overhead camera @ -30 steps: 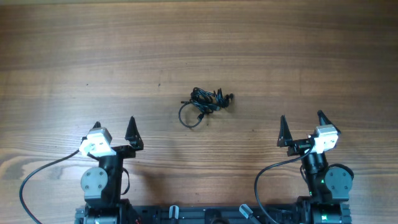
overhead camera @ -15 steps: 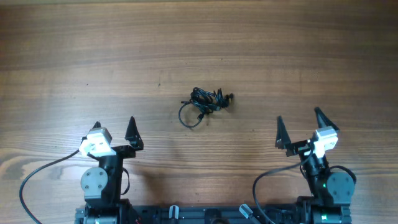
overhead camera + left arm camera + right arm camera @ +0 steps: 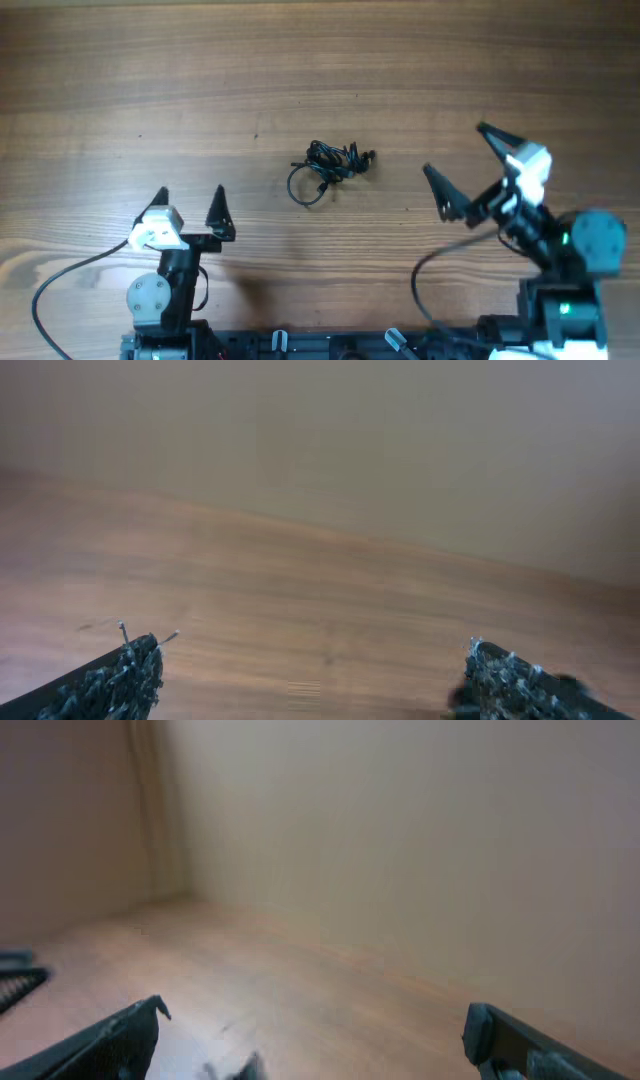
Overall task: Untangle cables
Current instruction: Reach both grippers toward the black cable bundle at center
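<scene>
- So, at the left, the left gripper (image 3: 190, 197) is raised near the table's (image 3: 200, 70) front edge, with jaws spread apart and holding nothing.
- In the middle, the cables (image 3: 330, 163) lie as one small knotted clump with one loose loop; I judge nothing is untangled yet.
- At the right, the right gripper (image 3: 455, 150), also spread and empty, points toward the clump but stays apart from it.

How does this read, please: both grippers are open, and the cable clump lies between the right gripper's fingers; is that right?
Not quite. The overhead view shows the cable clump lying on the table well apart from the right gripper, not between its fingers. Both grippers, the left gripper included, are open.
</scene>
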Controlling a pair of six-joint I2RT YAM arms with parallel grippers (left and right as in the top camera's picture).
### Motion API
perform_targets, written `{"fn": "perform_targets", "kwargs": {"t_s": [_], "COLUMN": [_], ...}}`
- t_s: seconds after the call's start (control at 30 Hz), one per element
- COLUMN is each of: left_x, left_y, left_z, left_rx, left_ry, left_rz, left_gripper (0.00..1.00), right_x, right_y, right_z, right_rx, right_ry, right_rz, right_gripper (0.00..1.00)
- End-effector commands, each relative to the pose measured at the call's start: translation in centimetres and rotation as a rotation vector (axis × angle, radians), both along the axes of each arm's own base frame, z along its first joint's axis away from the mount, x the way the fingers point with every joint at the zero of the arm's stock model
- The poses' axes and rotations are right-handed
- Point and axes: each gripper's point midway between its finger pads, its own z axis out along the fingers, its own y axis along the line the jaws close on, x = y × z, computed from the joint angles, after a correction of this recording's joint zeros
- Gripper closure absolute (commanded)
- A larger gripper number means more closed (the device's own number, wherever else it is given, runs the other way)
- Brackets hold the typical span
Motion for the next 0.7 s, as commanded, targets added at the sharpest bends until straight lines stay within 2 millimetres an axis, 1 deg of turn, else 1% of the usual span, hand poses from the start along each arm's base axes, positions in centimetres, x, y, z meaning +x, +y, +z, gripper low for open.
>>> {"fn": "perform_targets", "kwargs": {"t_s": [0.0,0.03,0.1,0.17,0.2,0.27,0.3,0.33,0.37,0.4,0.47,0.5,0.53,0.57,0.6,0.63,0.67], "left_x": [-0.6,-0.3,0.8,3.2,4.5,7.8,9.9,12.0,13.0,14.4,15.2,15.8,16.0,16.1,16.3,17.0,17.3], "left_y": [-2.0,-2.5,-4.1,-4.9,-5.8,-8.5,-10.7,-13.1,-14.4,-16.5,-19.0,-20.5,-21.6,-22.0,-22.0,-20.7,-19.3], "left_z": [3.7,4.6,6.7,7.7,8.1,8.3,8.0,7.4,7.0,6.1,4.4,2.9,1.7,0.8,-0.1,-1.6,-2.6], "left_rx": [-0.029,-0.046,-0.068,-0.127,-0.147,-0.159,-0.148,-0.137,-0.133,-0.130,-0.137,-0.137,-0.142,-0.153,-0.167,-0.235,-0.316], "left_ry": [0.014,0.060,0.141,0.301,0.388,0.574,0.662,0.711,0.729,0.742,0.756,0.769,0.786,0.812,0.843,0.916,0.970], "left_rz": [-0.117,-0.144,-0.240,-0.283,-0.326,-0.402,-0.452,-0.503,-0.534,-0.586,-0.666,-0.705,-0.739,-0.732,-0.693,-0.519,-0.343], "left_gripper": [0.00,0.00,0.00,0.01,0.00,0.00,0.00,0.00,0.00,0.00,0.00,0.00,0.00,0.01,0.09,0.21,0.26], "right_x": [1.5,2.1,3.1,4.3,4.8,6.0,7.0,7.7,8.0,8.6,9.7,10.1,10.2,10.4,10.8,11.1,11.3], "right_y": [1.0,1.2,1.3,1.4,1.4,1.3,1.3,1.4,1.6,1.5,1.1,1.1,1.1,1.1,0.8,0.4,0.2], "right_z": [1.3,1.2,1.1,0.7,0.4,-0.3,-0.9,-1.4,-1.6,-2.4,-3.4,-4.2,-4.9,-5.1,-5.8,-6.4,-6.9], "right_rx": [0.030,0.035,0.044,0.053,0.046,0.018,0.020,0.029,0.036,0.035,0.051,0.118,0.161,0.160,0.155,0.152,0.154], "right_ry": [0.150,0.204,0.296,0.387,0.427,0.482,0.534,0.573,0.586,0.607,0.642,0.726,0.788,0.795,0.810,0.824,0.843], "right_rz": [0.089,0.100,0.117,0.123,0.126,0.131,0.133,0.147,0.165,0.158,0.121,0.101,0.086,0.085,0.057,0.029,0.005], "right_gripper": [0.00,0.00,0.00,0.00,0.00,0.00,0.00,0.01,0.00,0.00,0.00,0.00,0.00,0.00,0.01,0.01,0.01]}}
